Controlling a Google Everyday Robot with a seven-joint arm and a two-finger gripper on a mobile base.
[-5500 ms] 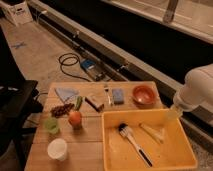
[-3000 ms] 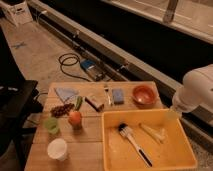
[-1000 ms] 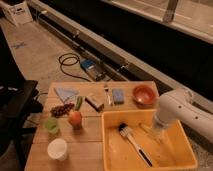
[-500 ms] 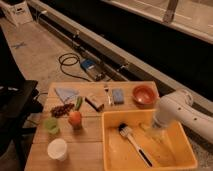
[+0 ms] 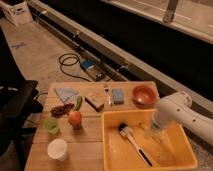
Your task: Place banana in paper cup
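So my hand (image 5: 152,134) is down inside the yellow tub (image 5: 111,150) on the right half of the desk (image 5: 90,139), with my white arm reaching in from the right over the tub's far corner. The banana (image 5: 161,137) is in there too, right at the hand. I think the pale bit poking out just beside it is the banana, but my own arm covers most of it, so don't quote me on that. Honestly I can't tell whether the hand is apart or clamped on anything. It's too dim down there.

Also in the tub is the white-handled brush (image 5: 134,144), lying diagonally with the black bristles toward the far left, just left of my hand.

The paper cup (image 5: 57,149) sits upright at the near left corner of the desk, outside the tub and well apart from the banana. Just behind it is a translucent green cup (image 5: 51,125), and next to that an orange fruit (image 5: 75,118).

Further back on the desk there's a blue cloth (image 5: 65,93), a little pile of dark brown bits (image 5: 62,109), a blue sponge (image 5: 118,95), and a red bowl (image 5: 144,94) at the far right corner, just behind the tub. A black cable (image 5: 69,63) is coiled on the floor beyond the desk.
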